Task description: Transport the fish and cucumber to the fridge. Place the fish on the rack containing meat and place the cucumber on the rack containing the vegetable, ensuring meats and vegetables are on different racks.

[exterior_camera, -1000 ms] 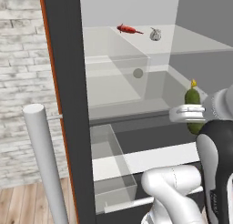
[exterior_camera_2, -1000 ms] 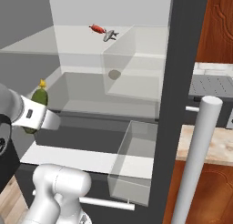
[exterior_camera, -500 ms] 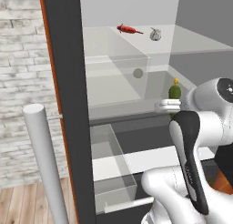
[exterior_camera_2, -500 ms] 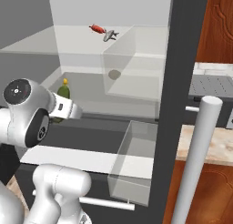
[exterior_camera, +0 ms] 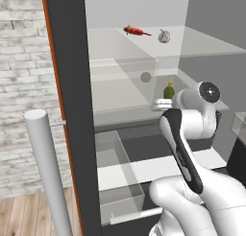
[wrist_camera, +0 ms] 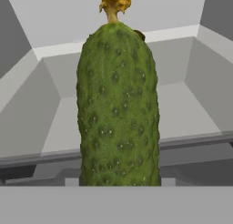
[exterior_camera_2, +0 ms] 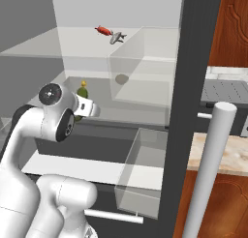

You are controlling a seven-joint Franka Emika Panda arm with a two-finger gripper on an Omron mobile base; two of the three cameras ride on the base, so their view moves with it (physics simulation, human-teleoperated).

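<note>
My arm has swung the cucumber (exterior_camera: 168, 91) further into the fridge (exterior_camera: 72, 86), gripper (exterior_camera: 166, 103) clamped on it, upright above the lower shelf (exterior_camera: 115, 93). I'd ease it toward the olive-brown vegetable (exterior_camera: 145, 77), keeping below the fish (exterior_camera: 164, 36) and meat (exterior_camera: 134, 31).

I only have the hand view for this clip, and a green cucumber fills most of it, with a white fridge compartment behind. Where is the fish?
Observer: The fish lies on the upper shelf, next to the red meat.
Operator: And the vegetable?
Observer: A small olive-brown ball sits one shelf lower, seen through a clear bin wall.
Operator: How is the cucumber carried?
Observer: The cucumber stands upright in the gripper, yellow tip up, at the lower shelf's level, to the left of the ball.
Operator: Any drawer open?
Observer: Yes, a clear drawer below is pulled out.
</note>
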